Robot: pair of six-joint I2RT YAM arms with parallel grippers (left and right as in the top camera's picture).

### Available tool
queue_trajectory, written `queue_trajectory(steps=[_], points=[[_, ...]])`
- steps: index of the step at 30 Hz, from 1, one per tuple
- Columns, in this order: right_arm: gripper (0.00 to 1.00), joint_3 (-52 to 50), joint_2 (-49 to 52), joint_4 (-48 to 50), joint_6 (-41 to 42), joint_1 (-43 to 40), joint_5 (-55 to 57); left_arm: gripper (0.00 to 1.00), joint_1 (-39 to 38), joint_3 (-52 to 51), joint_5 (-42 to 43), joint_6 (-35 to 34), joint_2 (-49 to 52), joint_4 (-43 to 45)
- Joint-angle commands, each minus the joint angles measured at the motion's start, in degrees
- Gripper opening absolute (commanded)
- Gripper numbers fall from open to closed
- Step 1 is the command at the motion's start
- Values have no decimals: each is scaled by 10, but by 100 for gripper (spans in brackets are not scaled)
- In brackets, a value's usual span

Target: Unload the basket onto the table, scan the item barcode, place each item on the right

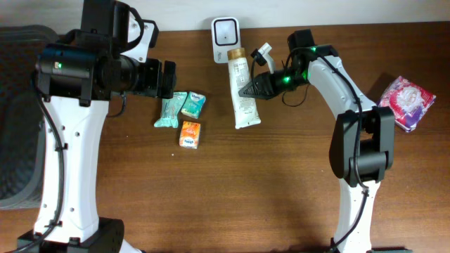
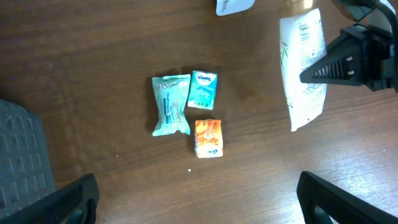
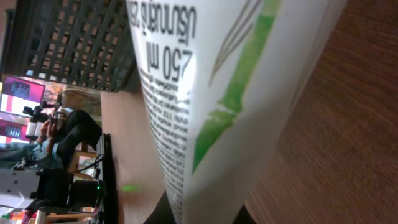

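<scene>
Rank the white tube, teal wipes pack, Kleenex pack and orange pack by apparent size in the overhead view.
1. white tube
2. teal wipes pack
3. Kleenex pack and orange pack: they look about alike, so I leave them unranked.

Bare table (image 1: 218,144) lane runs between 3 packets (image 1: 191,105) and the tube (image 1: 244,105).

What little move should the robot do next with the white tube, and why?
Probably lay the white tube down on the table, other face up, and let go. The right fingers are shut on its edge, its cap end lies beside the scanner, and no barcode is seen facing it.
</scene>
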Motion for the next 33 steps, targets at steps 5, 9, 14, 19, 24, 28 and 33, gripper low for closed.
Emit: queue_trajectory(steps=[5,9,14,19,24,28,33], points=[[4,14,-37,17,148,21,164,99,-2,3,2,5,-6,1],[4,14,-37,-51,332,44,635,99,-2,3,2,5,-6,1],[4,8,-31,-117,397,87,915,99,-2,3,2,5,-6,1],[15,-18,-4,-111,408,118,863,99,-2,3,2,5,-6,1],[47,-15,-4,-45,408,200,749,99,-2,3,2,5,-6,1],[49,60,-4,-75,406,207,778,99,-2,3,2,5,-6,1],[66,73,5,-78,403,105,762,99,-2,3,2,5,-6,1]])
